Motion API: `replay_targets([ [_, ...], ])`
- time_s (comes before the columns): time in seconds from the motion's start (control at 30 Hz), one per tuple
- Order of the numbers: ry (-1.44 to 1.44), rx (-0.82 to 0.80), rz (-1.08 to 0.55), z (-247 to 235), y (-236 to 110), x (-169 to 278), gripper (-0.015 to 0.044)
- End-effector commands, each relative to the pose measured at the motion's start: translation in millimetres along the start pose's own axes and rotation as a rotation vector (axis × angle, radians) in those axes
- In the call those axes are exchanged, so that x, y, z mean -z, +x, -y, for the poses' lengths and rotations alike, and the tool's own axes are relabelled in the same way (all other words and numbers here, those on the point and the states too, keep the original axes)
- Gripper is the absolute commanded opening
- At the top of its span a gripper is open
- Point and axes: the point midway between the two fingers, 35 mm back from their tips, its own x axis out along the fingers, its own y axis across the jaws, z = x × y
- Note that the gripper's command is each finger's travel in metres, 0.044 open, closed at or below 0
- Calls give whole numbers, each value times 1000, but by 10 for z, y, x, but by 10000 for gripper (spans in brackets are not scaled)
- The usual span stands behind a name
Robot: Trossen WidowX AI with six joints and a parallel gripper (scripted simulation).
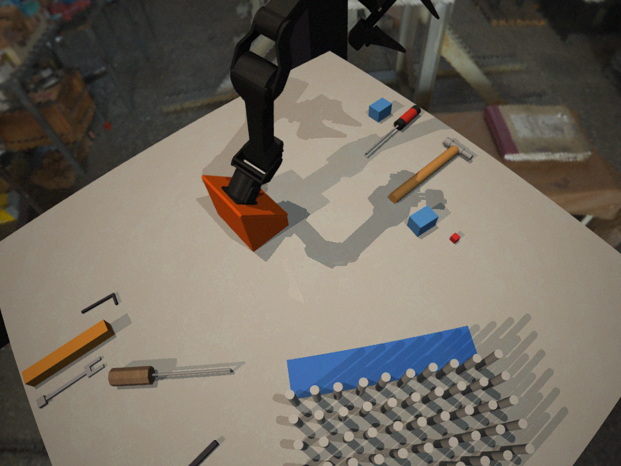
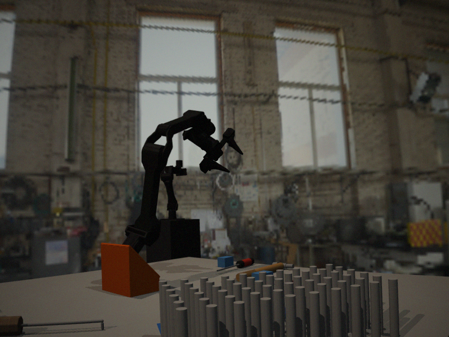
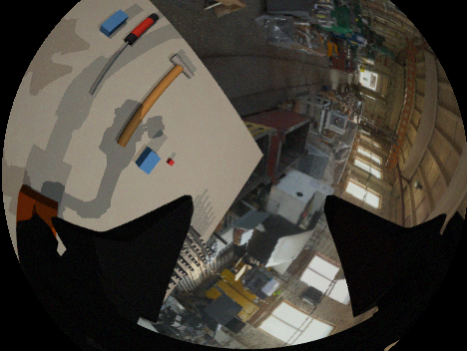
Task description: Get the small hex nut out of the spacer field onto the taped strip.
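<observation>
Since the spacers (image 1: pixel 401 411) stand packed tight right behind the taped strip (image 1: pixel 381 358), I can't spot the nut between them, only narrow lanes for a thin tool. The hook rod (image 1: pixel 173 373) lies on open bench (image 1: pixel 150 250) beside them. Way back, the pincer (image 2: pixel 226 156) hangs high, spread apart and empty.

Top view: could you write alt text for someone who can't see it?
A black robot arm rises from an orange wedge base on a beige table, its open pincer raised at the far edge. Grey spacers stand beside a blue strip; a hammer, screwdrivers and blue blocks lie scattered.
</observation>
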Motion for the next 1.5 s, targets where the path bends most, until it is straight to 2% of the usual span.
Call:
replay_targets([
  [0.0,4,0,-4,-7,5,-20,426],
  [0.13,92,1,-75,-151,171,-376,440],
  [0.3,231,12,-181,-398,646,-723,440],
  [0.63,380,37,-338,-687,1471,-659,440],
  [0.8,430,46,-482,-929,1992,-233,440],
  [0.97,576,85,-548,-1127,2430,208,440],
  [1.3,802,176,-665,-1452,2827,1334,440],
  [1.47,1018,271,-718,-1780,2840,2183,440],
])
